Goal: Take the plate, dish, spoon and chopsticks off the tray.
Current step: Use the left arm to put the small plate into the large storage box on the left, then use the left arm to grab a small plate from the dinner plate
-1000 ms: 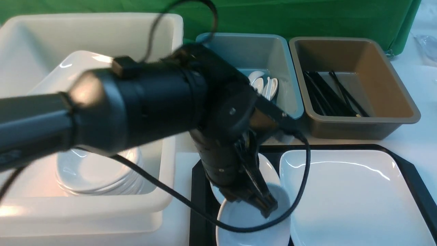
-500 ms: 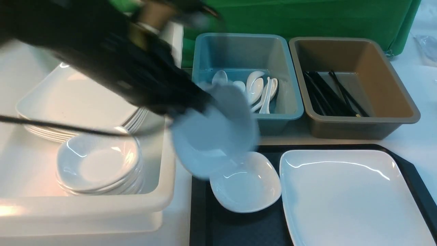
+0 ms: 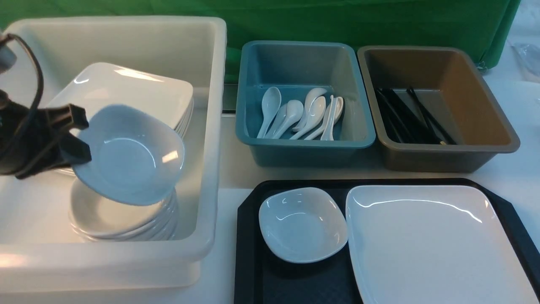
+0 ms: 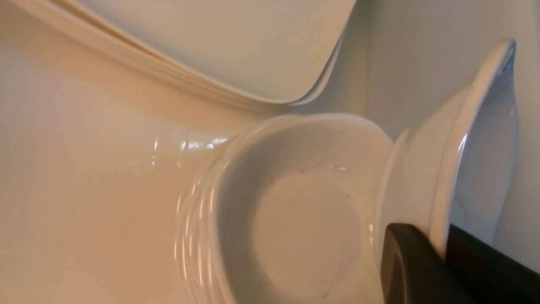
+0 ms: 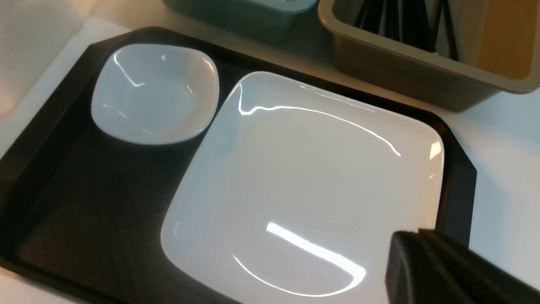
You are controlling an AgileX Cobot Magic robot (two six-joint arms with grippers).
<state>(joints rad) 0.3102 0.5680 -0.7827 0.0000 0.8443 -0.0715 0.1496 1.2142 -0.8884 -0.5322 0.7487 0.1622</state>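
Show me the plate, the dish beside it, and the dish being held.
plate (image 3: 434, 249), front view, flat centre.
dish beside the plate (image 3: 301, 228), front view, inner hollow.
held dish (image 3: 128, 158), front view, inner bottom.

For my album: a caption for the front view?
Left pincer holds a small dish above the dish stack; plate sits on the tray.

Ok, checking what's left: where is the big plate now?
Front view: the plate fills the right side of the tray, with a small dish left of it and the brown tub behind.
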